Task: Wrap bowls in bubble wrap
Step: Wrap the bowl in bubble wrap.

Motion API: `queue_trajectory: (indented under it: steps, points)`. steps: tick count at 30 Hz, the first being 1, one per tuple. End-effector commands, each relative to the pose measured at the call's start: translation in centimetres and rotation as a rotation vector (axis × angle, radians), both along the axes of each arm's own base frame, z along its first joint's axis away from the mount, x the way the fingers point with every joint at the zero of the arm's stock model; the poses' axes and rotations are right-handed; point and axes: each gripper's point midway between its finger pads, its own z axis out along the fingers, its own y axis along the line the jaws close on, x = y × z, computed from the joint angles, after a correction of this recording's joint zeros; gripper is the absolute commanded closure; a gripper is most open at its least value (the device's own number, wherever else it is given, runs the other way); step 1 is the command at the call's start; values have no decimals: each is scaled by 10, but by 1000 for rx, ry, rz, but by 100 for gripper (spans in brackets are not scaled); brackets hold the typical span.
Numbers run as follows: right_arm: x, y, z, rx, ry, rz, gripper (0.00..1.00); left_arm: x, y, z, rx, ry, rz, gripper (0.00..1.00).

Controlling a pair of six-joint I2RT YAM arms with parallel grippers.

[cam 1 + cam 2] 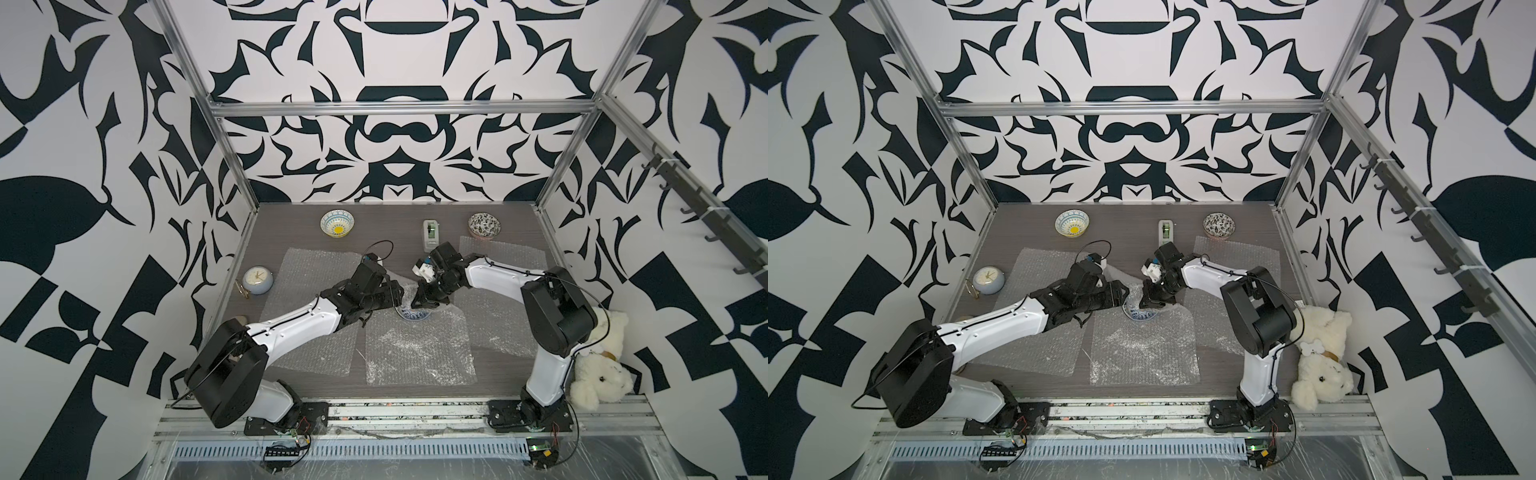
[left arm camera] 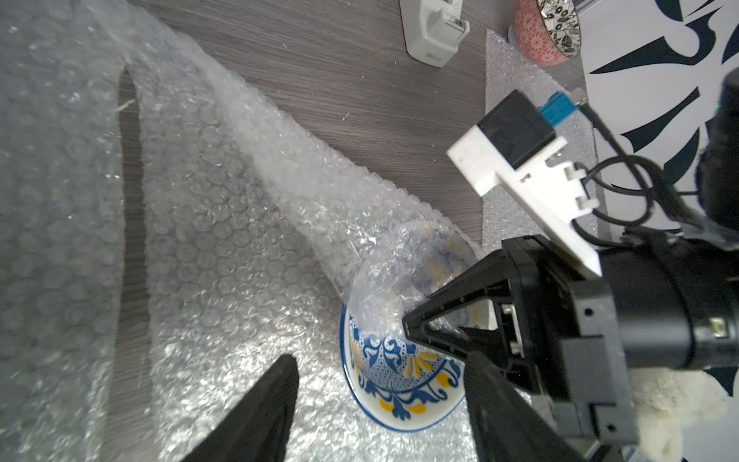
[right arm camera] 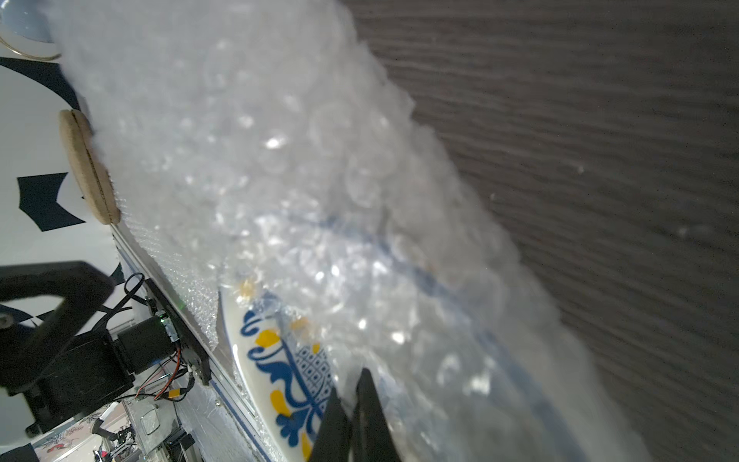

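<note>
Veiling half the blue-and-yellow bowl (centre frame), the bubble wrap sits pinched in the closed right hand; left hand gapes, empty.

White walls printed with bold black abstract shapes enclose three sides. A silver aluminium extrusion frame stands over a grey wood-grain tabletop. A dark rail of hooks slants along the right-hand wall. A pale slotted metal strip edges the front. The light is even.
</note>
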Motion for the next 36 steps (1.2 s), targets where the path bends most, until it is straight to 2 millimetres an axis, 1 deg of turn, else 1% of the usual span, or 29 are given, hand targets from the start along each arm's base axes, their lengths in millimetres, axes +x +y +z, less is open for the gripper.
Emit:
queue_trajectory:
  steps: [1, 5, 8, 10, 13, 15, 19, 21, 23, 24, 25, 26, 27, 29, 33, 36]
  points:
    - [2, 8, 7, 13, -36, 4, 92, -1, -1, -27, 34, 57, 11, 30]
    - [-3, 7, 11, 21, -34, 6, 81, 4, -8, -45, 52, 103, 19, 30]
    - [-8, 7, 21, 47, -39, 12, 70, 6, -17, -53, 39, 128, 3, 30]
    - [-11, 6, 29, 61, -45, 14, 65, 6, -19, -59, 47, 146, -3, 30]
    - [-15, 6, 44, 87, -61, 15, 62, 3, -16, -68, 72, 166, -2, 31]
    - [-15, 4, 55, 97, -78, 9, 61, 1, -13, -70, 78, 167, 1, 31]
    - [-7, 1, 82, 160, -115, -19, 60, -1, -11, -71, 81, 170, 1, 31]
    - [3, -7, 93, 179, -141, -49, 60, 0, -12, -72, 81, 170, 1, 31]
    - [20, -24, 98, 157, -178, -94, 59, 0, -13, -71, 78, 167, -1, 31]
    - [27, -33, 96, 120, -194, -114, 56, 0, -13, -70, 78, 167, -1, 31]
    - [34, -46, 90, 50, -222, -124, 52, 1, -13, -69, 77, 162, -2, 31]
    - [38, -61, 77, -75, -240, -120, 44, 0, -12, -69, 79, 162, -4, 31]
    - [40, -71, 69, -171, -252, -96, 40, 0, -12, -69, 81, 161, -4, 31]
    - [38, -74, 54, -260, -241, -23, 40, 0, -11, -67, 83, 159, -3, 31]
    - [36, -71, 34, -287, -217, 13, 38, 0, -8, -66, 90, 151, 6, 31]
    - [32, -64, 22, -290, -193, 43, 38, -1, -6, -66, 95, 152, 11, 31]
